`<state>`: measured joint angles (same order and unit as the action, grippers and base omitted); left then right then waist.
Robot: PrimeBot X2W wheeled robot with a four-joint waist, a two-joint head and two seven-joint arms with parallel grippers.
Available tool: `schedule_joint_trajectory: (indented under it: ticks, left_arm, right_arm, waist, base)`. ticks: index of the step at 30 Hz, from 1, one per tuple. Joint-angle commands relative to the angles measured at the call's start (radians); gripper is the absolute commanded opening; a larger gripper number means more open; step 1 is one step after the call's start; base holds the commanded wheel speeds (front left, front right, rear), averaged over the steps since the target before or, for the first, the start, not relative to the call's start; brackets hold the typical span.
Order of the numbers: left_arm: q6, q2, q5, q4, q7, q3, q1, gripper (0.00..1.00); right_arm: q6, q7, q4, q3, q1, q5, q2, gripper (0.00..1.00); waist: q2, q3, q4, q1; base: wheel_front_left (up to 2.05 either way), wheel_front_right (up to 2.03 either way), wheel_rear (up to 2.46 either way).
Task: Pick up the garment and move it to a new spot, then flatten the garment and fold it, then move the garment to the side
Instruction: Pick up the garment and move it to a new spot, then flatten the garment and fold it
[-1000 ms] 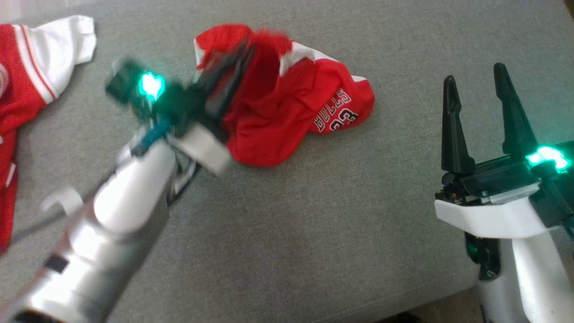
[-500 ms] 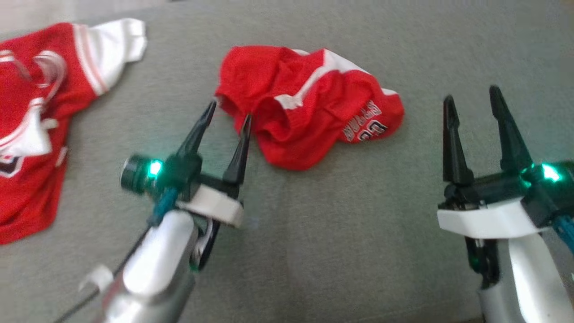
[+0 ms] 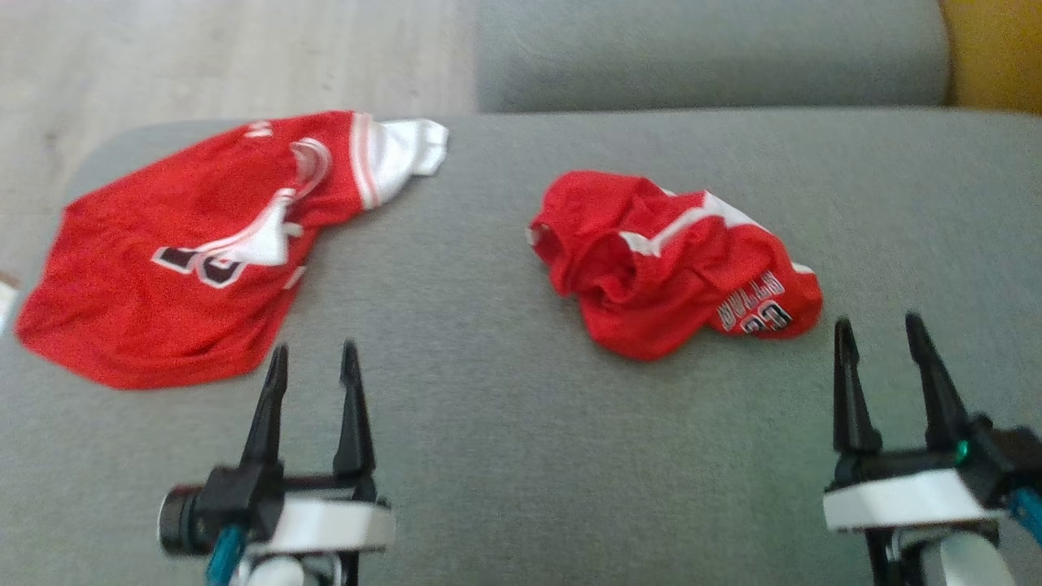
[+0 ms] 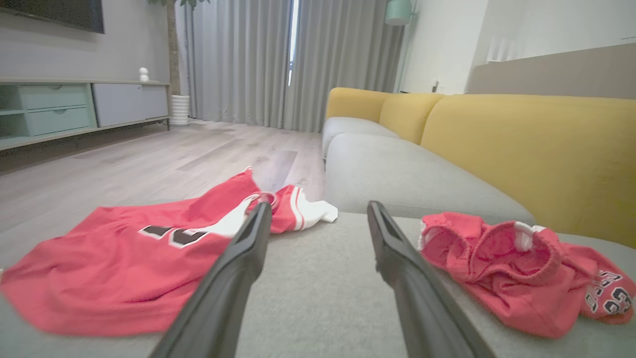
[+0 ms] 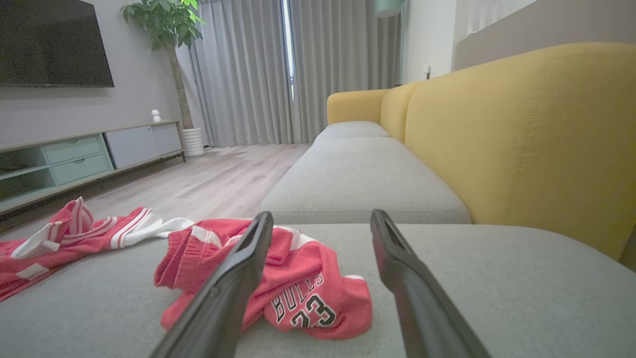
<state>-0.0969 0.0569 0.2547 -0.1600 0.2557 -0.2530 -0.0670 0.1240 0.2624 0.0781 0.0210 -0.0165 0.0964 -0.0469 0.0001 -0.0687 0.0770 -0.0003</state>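
The garment (image 3: 667,268), red shorts with white trim and a number print, lies crumpled on the grey sofa seat (image 3: 521,456). It appears at the right of the left wrist view (image 4: 502,278) and low in the middle of the right wrist view (image 5: 298,283). My left gripper (image 3: 315,350) is open and empty, well to the left of and nearer than the shorts; its fingers (image 4: 238,268) point between the two red pieces. My right gripper (image 3: 877,321) is open and empty just right of the shorts' printed corner, its left finger (image 5: 233,278) in front of them.
A red and white jersey (image 3: 203,252) lies spread at the seat's left end, near its edge. Wooden floor (image 3: 203,57) is beyond that edge. A second grey cushion (image 3: 700,57) lies ahead, and a yellow backrest (image 5: 497,129) rises on the right.
My left gripper opened, let go of the shorts and drew back to the lower left. The shorts dropped in a heap. The head camera has shifted, so the whole picture moved.
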Motion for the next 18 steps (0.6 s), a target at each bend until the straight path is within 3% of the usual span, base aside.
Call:
schedule_joint_trajectory:
  ticks: [1,8,18]
  left_arm:
    - [-0.006,-0.004,-0.017,0.053,0.006,0.050,0.016,1.00]
    - [-0.016,-0.006,-0.046,0.074,0.006,0.046,0.130,1.00]
    - [-0.009,-0.006,-0.097,0.045,0.006,0.025,0.125,1.00]
  right_arm:
    - [0.007,-0.001,-0.021,-0.012,-0.004,0.003,-0.003,1.00]
    - [0.007,-0.001,0.036,-0.016,-0.042,0.019,-0.003,1.00]
    - [0.007,-0.001,0.057,-0.025,-0.038,0.025,-0.003,1.00]
  waist:
    - [-0.0001,0.076,0.079,0.0003]
    - [-0.0001,0.104,0.096,0.0003]
    - [-0.0001,0.104,0.092,0.0003]
  base:
    - [0.00,0.00,0.00]
    - [0.00,0.00,0.00]
    - [0.00,0.00,0.00]
